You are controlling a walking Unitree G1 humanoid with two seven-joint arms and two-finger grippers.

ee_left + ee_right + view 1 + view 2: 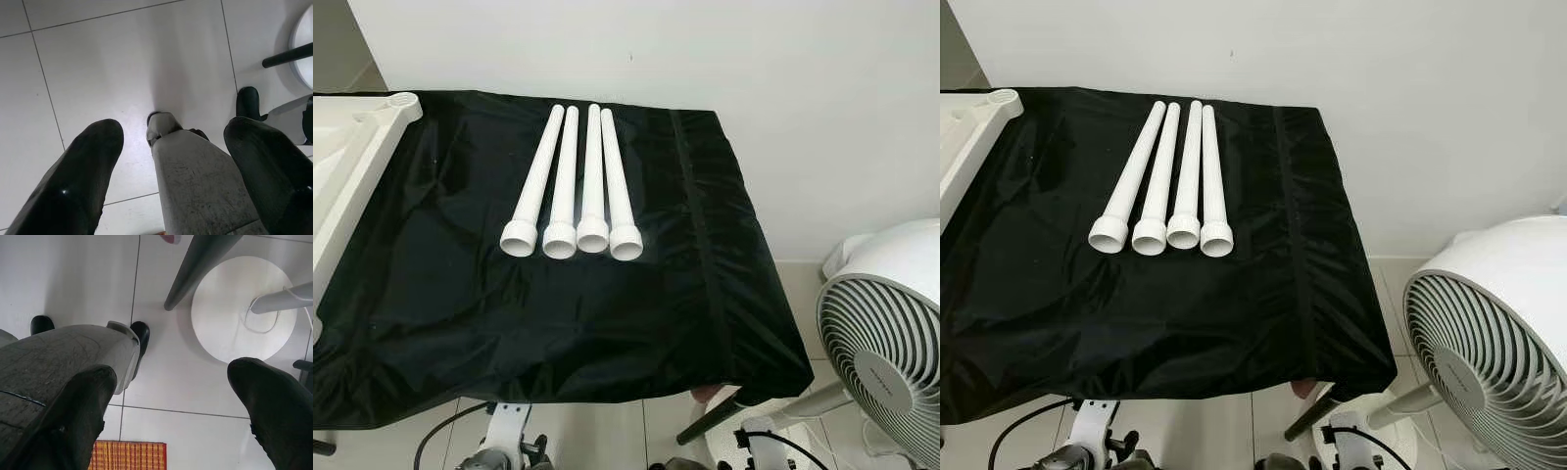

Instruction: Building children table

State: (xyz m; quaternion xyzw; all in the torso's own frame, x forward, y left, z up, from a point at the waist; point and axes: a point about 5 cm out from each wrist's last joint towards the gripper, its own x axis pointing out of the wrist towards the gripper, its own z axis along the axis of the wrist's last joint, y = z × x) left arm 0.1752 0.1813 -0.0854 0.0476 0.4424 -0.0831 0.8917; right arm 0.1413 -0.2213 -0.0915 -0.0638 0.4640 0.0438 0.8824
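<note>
Both arms are moving below the tabletop's near edge: the left tool (166,171) points down at the pale tiled floor (98,63) with its two black fingers spread wide and nothing between them, and the right tool (171,406) hangs the same way, fingers well apart and empty, above the round white base of the fan (239,308). Up on the tabletop draped in black glossy cloth (509,313), four long white plastic table legs (573,186) lie side by side near its middle, touching or almost touching, their wider socket ends turned toward the near edge; laid out this way, they seem staged for easy picking one at a time. At the tabletop's left end rests the white moulded plastic child's table top (352,166), apparently upside down, with a round leg socket at its far corner. Right of the tabletop stands the white round floor fan (886,323). By my judgement, assembly has not yet begun.
</note>
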